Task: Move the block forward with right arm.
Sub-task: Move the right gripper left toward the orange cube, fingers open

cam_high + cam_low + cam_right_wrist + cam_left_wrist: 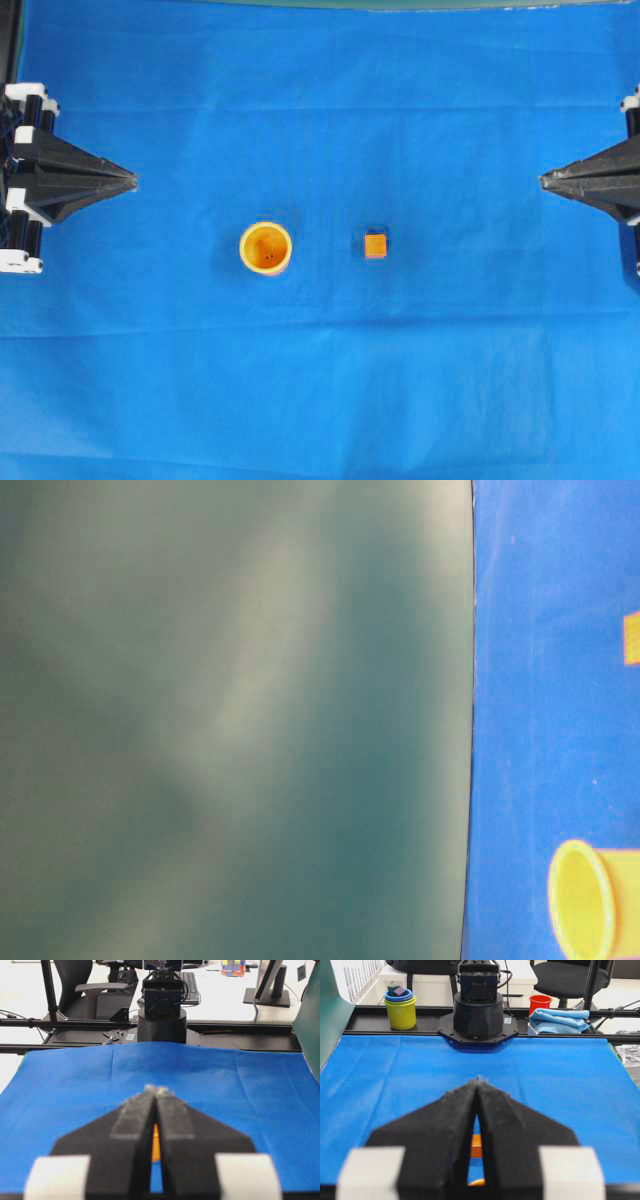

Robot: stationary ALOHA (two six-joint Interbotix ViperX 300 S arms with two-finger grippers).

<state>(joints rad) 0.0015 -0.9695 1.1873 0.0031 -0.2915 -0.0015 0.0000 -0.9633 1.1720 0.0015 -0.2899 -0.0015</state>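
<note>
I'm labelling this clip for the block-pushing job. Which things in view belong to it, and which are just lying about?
Part of the job:
- block
- right gripper, shut, well away from it

Lying about:
- orange-yellow cup
- left gripper, shut
- stacked cups
- folded blue towel
- red cup

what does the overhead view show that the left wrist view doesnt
Only the overhead view shows the whole block, the round cup beside it, apart from it, and both arms at opposite edges: the left gripper and the right gripper, jaws shut. Only the left wrist view shows the far arm's base, stacked cups, a red cup and a folded blue towel. Both show the blue cloth and the left gripper.
</note>
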